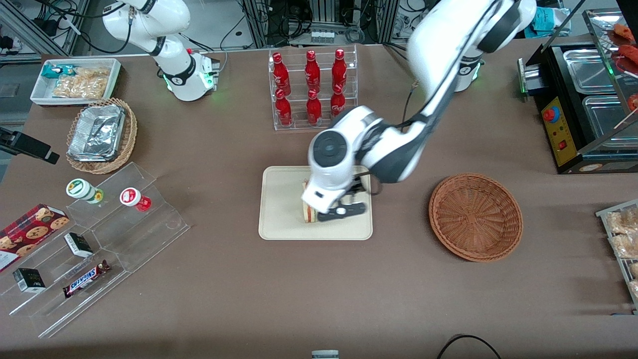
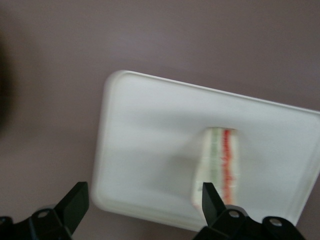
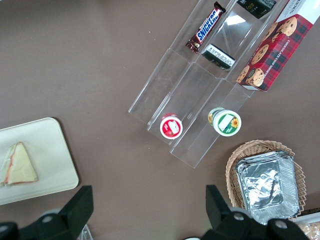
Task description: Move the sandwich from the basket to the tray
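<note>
The sandwich (image 1: 310, 213) lies on the cream tray (image 1: 279, 209), its red and green filling edge showing. My left gripper (image 1: 344, 209) hangs well above the tray, over the sandwich, and partly hides it in the front view. In the left wrist view the gripper (image 2: 144, 192) is open with its fingers wide apart and nothing between them. The sandwich (image 2: 222, 160) rests flat on the tray (image 2: 145, 130) well below the fingertips. The right wrist view also shows the sandwich (image 3: 19, 165) lying on the tray (image 3: 45, 145). The reddish-brown basket (image 1: 476, 217) stands empty toward the working arm's end of the table.
A clear rack of red bottles (image 1: 313, 87) stands farther from the front camera than the tray. Toward the parked arm's end are an acrylic stand with snacks (image 1: 99, 234), a tan basket with foil containers (image 1: 102, 134) and a white bin (image 1: 75, 80). A food warmer (image 1: 583, 104) stands at the working arm's end.
</note>
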